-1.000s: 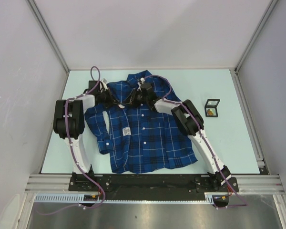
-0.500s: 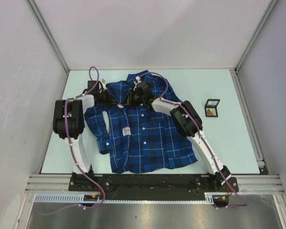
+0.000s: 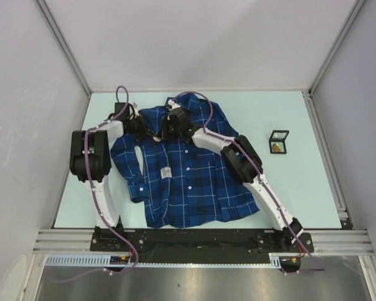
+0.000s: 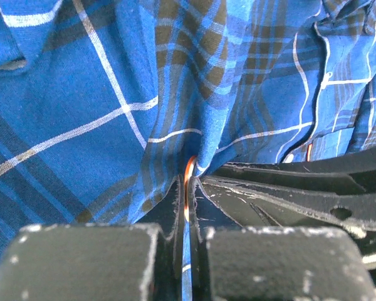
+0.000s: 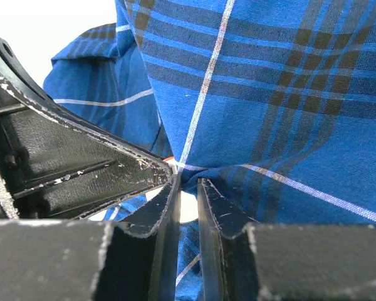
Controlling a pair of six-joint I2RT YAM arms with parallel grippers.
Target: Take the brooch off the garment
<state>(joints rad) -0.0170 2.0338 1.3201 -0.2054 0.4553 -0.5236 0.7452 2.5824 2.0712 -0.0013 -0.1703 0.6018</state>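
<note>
Pale table [image 3: 294,182]; left fingers [image 4: 170,210] pinch brooch's edge, hiding all but orange sliver [image 4: 187,179]

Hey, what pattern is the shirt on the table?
Dark blue plaid with thin white lines. The shirt shows it best in the left wrist view.

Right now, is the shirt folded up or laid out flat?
Mostly flat: the shirt lies front up on the table, buttons showing. Near the collar it bunches where the right gripper pinches it.
</note>
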